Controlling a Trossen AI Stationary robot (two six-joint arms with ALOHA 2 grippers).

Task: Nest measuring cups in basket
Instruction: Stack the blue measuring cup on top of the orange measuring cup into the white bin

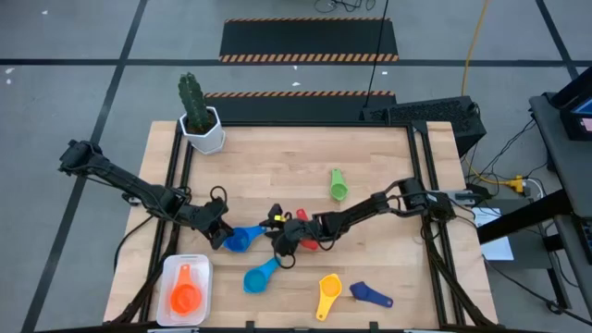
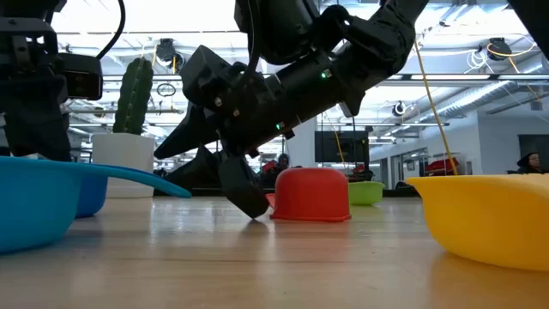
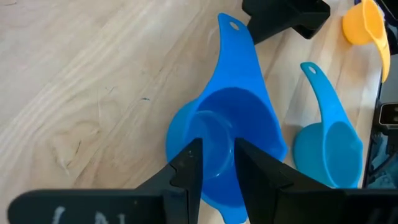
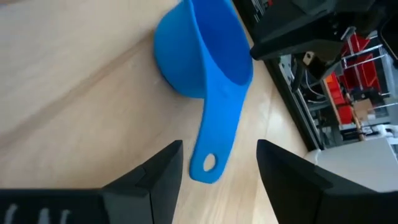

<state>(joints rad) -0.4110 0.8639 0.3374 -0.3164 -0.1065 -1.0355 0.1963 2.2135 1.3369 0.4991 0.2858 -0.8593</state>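
Note:
My left gripper (image 1: 225, 238) is shut on a light blue measuring cup (image 1: 242, 239) at mid-table. The cup's handle (image 4: 208, 165) points toward my right gripper (image 1: 280, 239). That gripper is open, one finger on each side of the handle's free end without touching it. A red cup (image 2: 309, 196) stands upside down on its rim just behind my right gripper. The white basket (image 1: 199, 268) sits at the near left corner with an orange cup (image 1: 185, 296) in it. A second light blue cup (image 1: 261, 275), a yellow one (image 1: 328, 294), a dark blue one (image 1: 370, 296) and a green one (image 1: 339, 185) lie loose. My left gripper holds the light blue cup by its bowl (image 3: 217, 140), at the side opposite the handle. The fingers (image 3: 189, 165) come from the table's left, slanting down, and hide the exact spot they close on. The cup is tilted with its opening toward the gripper. Whether it is clear of the table does not show.
A white hexagonal pot with a cactus (image 1: 202, 125) stands at the far left corner. Bare wood lies between the green cup and the pot, and along the table's right side. Black rails run down both side edges of the table.

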